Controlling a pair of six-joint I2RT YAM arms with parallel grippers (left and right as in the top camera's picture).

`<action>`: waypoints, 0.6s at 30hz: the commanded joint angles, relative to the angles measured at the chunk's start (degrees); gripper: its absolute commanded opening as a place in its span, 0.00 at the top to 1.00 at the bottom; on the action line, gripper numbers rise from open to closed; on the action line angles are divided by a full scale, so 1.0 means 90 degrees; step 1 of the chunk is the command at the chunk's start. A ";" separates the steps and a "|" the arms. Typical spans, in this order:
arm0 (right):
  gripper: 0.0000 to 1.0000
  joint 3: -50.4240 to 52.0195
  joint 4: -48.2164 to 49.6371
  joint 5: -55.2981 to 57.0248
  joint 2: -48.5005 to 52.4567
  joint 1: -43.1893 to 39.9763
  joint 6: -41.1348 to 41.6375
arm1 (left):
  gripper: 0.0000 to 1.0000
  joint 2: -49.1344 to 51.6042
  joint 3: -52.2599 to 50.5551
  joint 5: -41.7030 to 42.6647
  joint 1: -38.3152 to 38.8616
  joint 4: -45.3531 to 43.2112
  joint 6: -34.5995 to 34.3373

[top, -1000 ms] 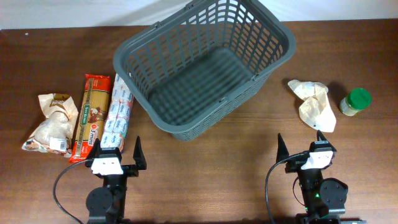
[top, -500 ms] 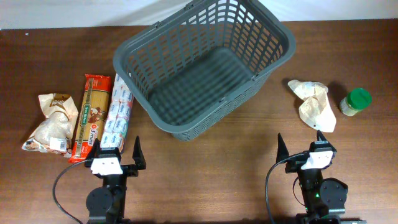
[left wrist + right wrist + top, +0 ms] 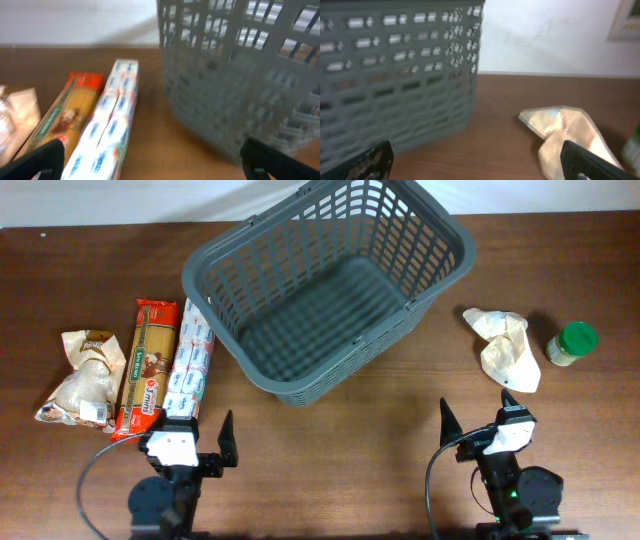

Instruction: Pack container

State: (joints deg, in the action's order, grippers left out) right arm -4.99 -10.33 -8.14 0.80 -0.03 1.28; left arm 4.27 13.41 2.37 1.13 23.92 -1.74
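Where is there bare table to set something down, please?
Bare wood lies in front of the basket, between the left gripper and right gripper, and in the far-left corner beyond the pasta pack. Crowded: the left side, with that pack, the blue-white pack and tan bag, and the right, by the paper bag and green-lidded jar.

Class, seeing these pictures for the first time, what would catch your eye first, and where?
The large dark grey plastic lattice basket, empty, dominates the centre. Left of it lie a red spaghetti packet and a blue-and-white packet side by side; a green-lidded jar stands far right.
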 commanded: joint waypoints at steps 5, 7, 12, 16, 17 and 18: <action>0.01 -0.3247 -0.2603 -0.0265 0.1324 -0.0041 -0.0454 | 0.01 0.2200 0.3135 -0.0267 0.0024 0.0758 0.0291; 0.02 -0.4345 -0.3458 -0.0192 0.2144 -0.0041 -0.0454 | 0.01 0.3116 0.4325 -0.0270 0.0024 0.1314 0.0294; 0.01 -0.7431 -0.5855 -0.0194 0.4534 -0.0039 -0.0454 | 0.01 0.5399 0.7439 -0.0257 0.0024 0.3546 0.0294; 0.01 -1.0163 -0.7344 -0.0342 0.6297 -0.0039 -0.0437 | 0.01 0.7135 1.0144 0.0267 0.0024 0.5719 0.0294; 0.01 -1.0601 -0.7485 -0.0537 0.6545 -0.0041 -0.0430 | 0.01 0.7465 1.0710 0.0333 0.0024 0.6142 0.0294; 0.01 -1.1128 -0.7679 -0.0899 0.6836 -0.0039 -0.0430 | 0.01 0.7759 1.1213 0.0304 0.0024 0.6494 0.0294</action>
State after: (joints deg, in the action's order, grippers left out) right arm -94.61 -76.79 -10.81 56.97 -0.03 -2.20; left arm 66.92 101.51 2.20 1.13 76.03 0.21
